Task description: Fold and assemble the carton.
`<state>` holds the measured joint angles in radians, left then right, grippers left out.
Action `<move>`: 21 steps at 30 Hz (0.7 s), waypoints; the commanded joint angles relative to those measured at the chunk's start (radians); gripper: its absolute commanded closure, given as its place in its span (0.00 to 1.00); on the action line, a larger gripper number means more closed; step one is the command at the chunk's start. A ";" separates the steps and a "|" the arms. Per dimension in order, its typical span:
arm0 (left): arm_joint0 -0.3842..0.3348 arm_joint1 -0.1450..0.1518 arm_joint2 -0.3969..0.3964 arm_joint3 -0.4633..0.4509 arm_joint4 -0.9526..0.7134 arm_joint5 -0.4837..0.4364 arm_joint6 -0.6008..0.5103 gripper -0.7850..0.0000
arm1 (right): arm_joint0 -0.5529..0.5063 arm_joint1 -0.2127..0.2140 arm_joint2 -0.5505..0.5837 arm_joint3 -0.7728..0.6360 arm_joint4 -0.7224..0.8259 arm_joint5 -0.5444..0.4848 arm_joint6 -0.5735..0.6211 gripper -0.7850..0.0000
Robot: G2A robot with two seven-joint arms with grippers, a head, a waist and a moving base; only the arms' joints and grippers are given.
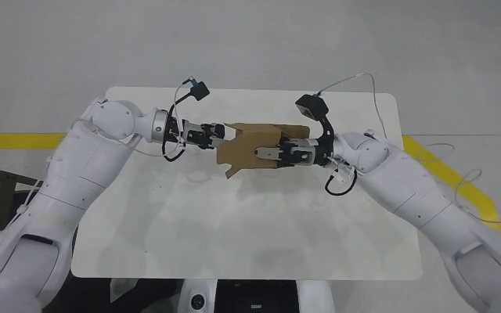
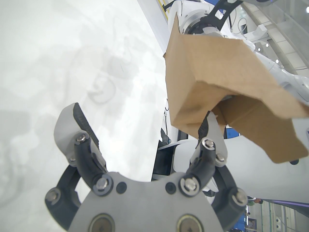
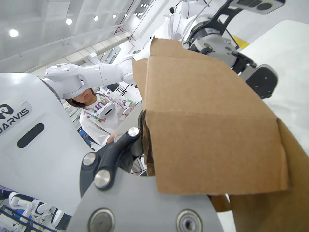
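Carton [image 1: 252, 143] of brown cardboard, partly folded with its flaps loose, hangs between 2 arms stretched level toward each other over the far middle of the white worktop [image 1: 235, 235]. From the right, the right tool [image 1: 272, 153] is clamped on a carton wall. From the left, the left tool [image 1: 220, 134] holds its fingers [image 2: 84, 121] spread apart, 1 fingertip just at the carton's left end, the other over bare worktop.

A brown cardboard carton [image 1: 250, 145] is held above the white rectangular tabletop [image 1: 235, 227]. One end is gripped by the right hand [image 1: 270, 153], and the left hand [image 1: 220, 134] is set at the opposite end.
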<state>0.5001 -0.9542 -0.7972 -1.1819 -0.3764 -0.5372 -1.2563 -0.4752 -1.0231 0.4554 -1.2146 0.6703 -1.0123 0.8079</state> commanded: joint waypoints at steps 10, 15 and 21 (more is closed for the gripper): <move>0.008 -0.010 0.019 -0.013 0.077 0.026 -0.002 0.00 | -0.056 -0.011 0.120 0.045 0.027 0.000 0.000 1.00; 0.007 -0.017 0.026 -0.026 0.085 0.026 -0.007 0.00 | -0.071 -0.032 0.135 0.061 0.010 0.000 0.000 1.00; 0.006 -0.020 0.011 -0.008 0.043 0.017 -0.022 0.00 | -0.067 -0.054 0.129 0.081 -0.053 0.000 0.000 1.00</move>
<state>0.5067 -0.9739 -0.7828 -1.1934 -0.3295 -0.5188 -1.2758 -0.5434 -1.0754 0.5865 -1.1367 0.6262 -1.0123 0.8078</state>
